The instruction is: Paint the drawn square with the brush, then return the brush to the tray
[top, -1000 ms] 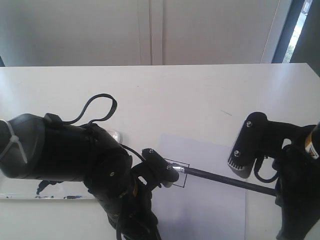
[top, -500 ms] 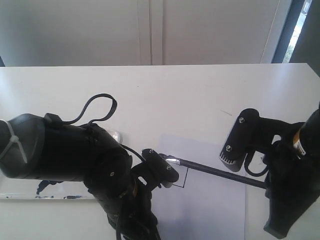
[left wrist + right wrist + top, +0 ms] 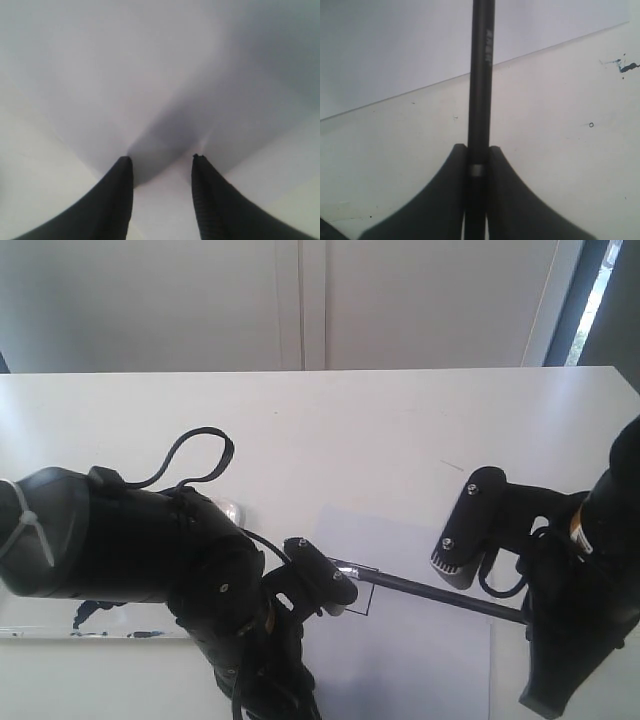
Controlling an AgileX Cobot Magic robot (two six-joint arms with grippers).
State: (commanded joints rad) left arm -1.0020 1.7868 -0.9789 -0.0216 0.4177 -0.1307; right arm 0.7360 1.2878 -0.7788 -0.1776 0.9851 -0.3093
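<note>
Your right claw [image 3: 477, 149] grips the thin black-handled paintbrush [image 3: 481, 75], your left claw [image 3: 162, 159] gapes half-open and empty over the white paper sheet [image 3: 125, 75], and left of it the clear plastic tray [image 3: 40, 618] holds blue smears.

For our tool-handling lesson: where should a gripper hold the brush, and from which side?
Grip the brush on its bare black handle, well back from the tip, coming from the right with jaws across it. The handle is thin and straight, and the left gripper crowds the tip end at the drawn square.

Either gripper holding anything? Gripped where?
Right gripper clamps the brush on its black handle, well back from the ferrule. Left gripper is open, holding nothing.
</note>
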